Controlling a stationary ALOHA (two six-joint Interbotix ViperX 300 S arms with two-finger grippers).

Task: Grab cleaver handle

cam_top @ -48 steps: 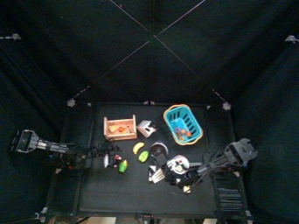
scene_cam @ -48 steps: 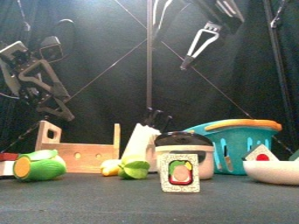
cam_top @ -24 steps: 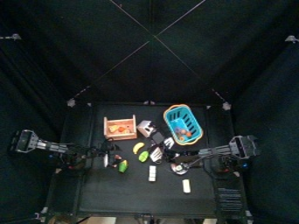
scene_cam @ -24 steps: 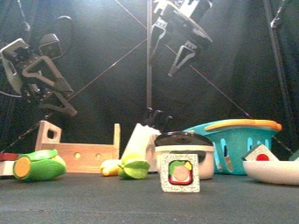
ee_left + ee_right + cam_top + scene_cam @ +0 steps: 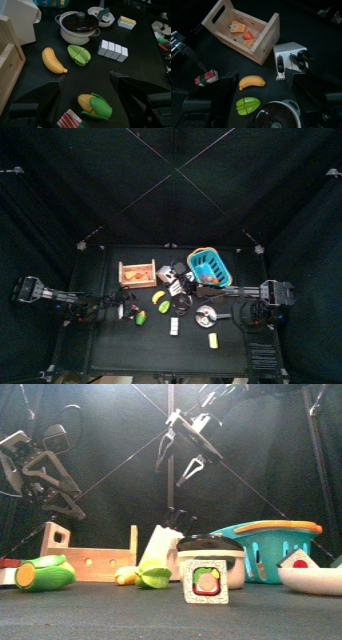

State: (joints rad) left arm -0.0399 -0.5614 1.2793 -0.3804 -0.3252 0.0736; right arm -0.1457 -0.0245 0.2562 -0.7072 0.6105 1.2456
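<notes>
A whitish block (image 5: 289,51) stands beside the wooden crate (image 5: 243,29), with several dark handles (image 5: 302,59) sticking out of it. The cleaver handle is among them; I cannot tell which one, and its blade is hidden. In the front view the handles (image 5: 174,519) rise above the block (image 5: 159,546). My right gripper (image 5: 185,460) hangs open high above the block, at mid-table in the top view (image 5: 183,286), holding nothing. My left gripper (image 5: 87,80) rests open at the table's left, above a corn cob (image 5: 93,106).
A lidded pot (image 5: 210,552) and a blue basket (image 5: 274,550) stand right of the block. A banana (image 5: 252,81) and a green piece (image 5: 246,104) lie in front of it. A white bowl (image 5: 313,576) sits far right, and a sliced toy sushi roll near the front edge.
My right arm has swung from the table's front right toward the middle, and its open gripper has moved over the block. The left arm has barely moved.
</notes>
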